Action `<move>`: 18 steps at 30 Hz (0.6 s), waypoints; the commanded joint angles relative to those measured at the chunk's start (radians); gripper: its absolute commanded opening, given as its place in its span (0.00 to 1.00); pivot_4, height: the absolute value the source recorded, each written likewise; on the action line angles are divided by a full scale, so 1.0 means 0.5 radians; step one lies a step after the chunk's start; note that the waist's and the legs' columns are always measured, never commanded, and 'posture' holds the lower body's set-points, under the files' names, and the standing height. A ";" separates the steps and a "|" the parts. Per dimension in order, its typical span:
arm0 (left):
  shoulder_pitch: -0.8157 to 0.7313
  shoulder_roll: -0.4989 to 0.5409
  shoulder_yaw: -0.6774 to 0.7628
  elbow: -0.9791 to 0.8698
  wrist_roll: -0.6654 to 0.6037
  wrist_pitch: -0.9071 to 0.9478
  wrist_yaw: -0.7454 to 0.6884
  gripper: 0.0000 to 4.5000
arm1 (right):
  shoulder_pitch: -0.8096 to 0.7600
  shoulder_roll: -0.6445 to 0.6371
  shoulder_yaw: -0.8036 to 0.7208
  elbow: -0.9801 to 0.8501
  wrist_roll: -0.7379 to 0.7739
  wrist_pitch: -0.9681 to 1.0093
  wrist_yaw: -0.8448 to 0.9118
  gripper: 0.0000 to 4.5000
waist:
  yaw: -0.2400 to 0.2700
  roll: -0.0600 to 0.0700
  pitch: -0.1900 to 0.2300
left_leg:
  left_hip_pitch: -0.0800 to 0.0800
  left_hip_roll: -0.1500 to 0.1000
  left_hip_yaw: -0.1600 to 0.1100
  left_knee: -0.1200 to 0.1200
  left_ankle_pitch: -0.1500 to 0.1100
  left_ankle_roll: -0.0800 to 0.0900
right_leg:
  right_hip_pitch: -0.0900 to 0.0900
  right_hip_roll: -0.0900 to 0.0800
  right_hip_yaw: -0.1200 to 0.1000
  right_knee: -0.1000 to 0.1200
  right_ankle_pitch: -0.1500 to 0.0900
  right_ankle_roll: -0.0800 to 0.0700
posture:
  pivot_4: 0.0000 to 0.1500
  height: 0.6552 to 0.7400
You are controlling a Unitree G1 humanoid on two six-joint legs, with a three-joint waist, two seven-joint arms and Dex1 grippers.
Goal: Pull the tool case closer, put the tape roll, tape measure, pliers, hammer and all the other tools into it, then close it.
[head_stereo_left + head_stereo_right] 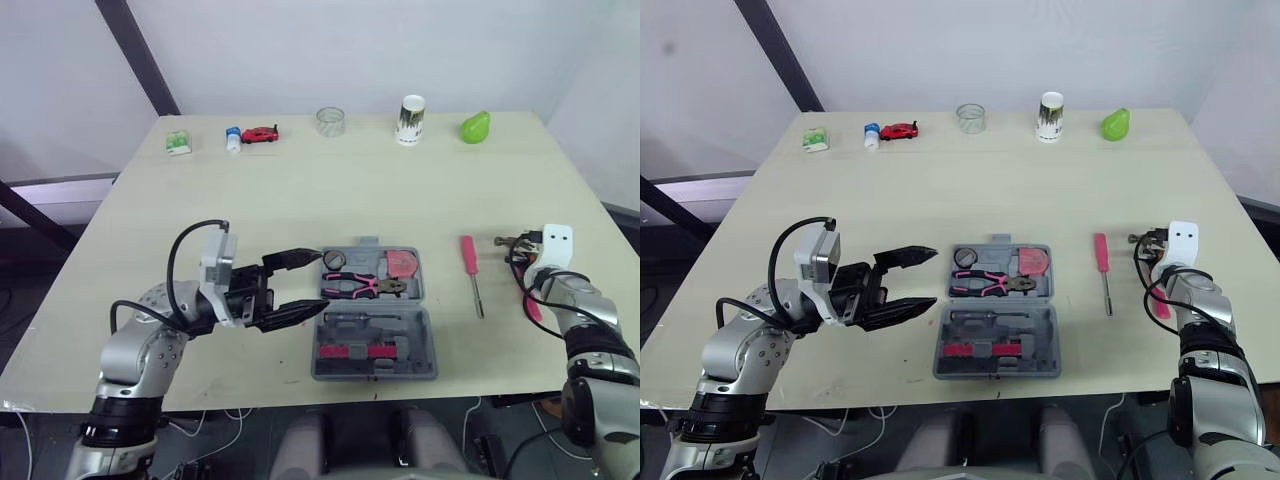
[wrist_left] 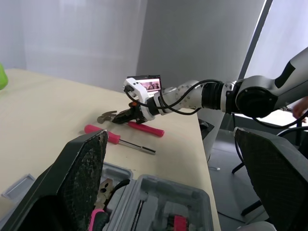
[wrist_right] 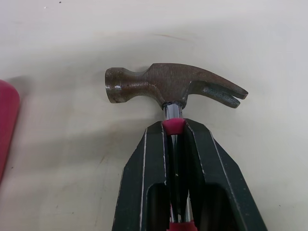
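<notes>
Nearest, open tool case (image 1: 424,330) with pliers (image 1: 365,287), tape roll (image 1: 335,261), tape measure (image 1: 404,263) inside; left gripper (image 1: 320,282) spread wide at its left edge; right gripper (image 3: 174,126) clamped on hammer (image 3: 163,86) handle.

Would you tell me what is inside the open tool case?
Pink-handled pliers, a red tape measure and a dark tape roll in the rear half; a red-and-black piece in front. Whatever lies beneath them is hidden.
</notes>
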 commanded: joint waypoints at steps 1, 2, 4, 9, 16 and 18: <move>0.032 -0.003 0.027 -0.105 -0.028 -0.040 0.008 1.00 | 0.074 -0.049 -0.035 -0.201 0.034 0.064 0.022 0.02 | 0.001 0.000 0.000 | 0.000 0.000 0.000 0.000 0.000 0.000 | 0.000 0.000 0.000 0.000 0.000 0.000 | 1.00 1.00; 0.049 -0.017 0.032 -0.113 -0.013 -0.077 0.011 1.00 | 0.141 -0.044 -0.050 -0.334 0.060 0.125 0.018 0.02 | 0.002 0.000 0.000 | 0.000 0.001 -0.001 0.000 0.000 0.000 | 0.000 0.000 0.000 0.000 0.000 0.000 | 1.00 1.00; 0.083 -0.041 0.040 -0.123 -0.015 -0.137 -0.018 1.00 | 0.307 -0.016 -0.089 -0.648 0.118 0.267 -0.016 0.02 | 0.008 0.000 0.000 | -0.001 0.003 -0.002 0.000 0.000 0.000 | 0.000 -0.001 -0.001 0.000 0.000 0.000 | 1.00 1.00; 0.140 -0.008 0.044 -0.143 -0.044 -0.122 -0.049 1.00 | 0.862 0.160 -0.218 -1.626 0.273 0.678 -0.247 0.02 | 0.041 0.005 0.001 | -0.002 0.004 -0.003 -0.001 0.000 0.000 | -0.001 -0.002 -0.002 0.001 0.000 0.000 | 1.00 1.00; 0.182 0.010 0.039 -0.119 -0.055 -0.122 -0.117 1.00 | 1.364 0.476 -0.230 -2.505 0.353 1.036 -0.533 0.02 | 0.032 0.012 0.005 | 0.002 0.003 0.000 0.000 0.000 0.000 | -0.001 0.000 0.003 0.002 0.000 0.001 | 1.00 1.00; 0.186 0.013 0.027 -0.112 -0.052 -0.129 -0.154 1.00 | 1.462 0.542 -0.187 -2.620 0.336 1.058 -0.580 0.02 | 0.037 0.011 0.005 | 0.002 0.003 -0.001 0.002 0.000 0.000 | -0.001 0.001 0.001 0.002 0.000 0.001 | 1.00 1.00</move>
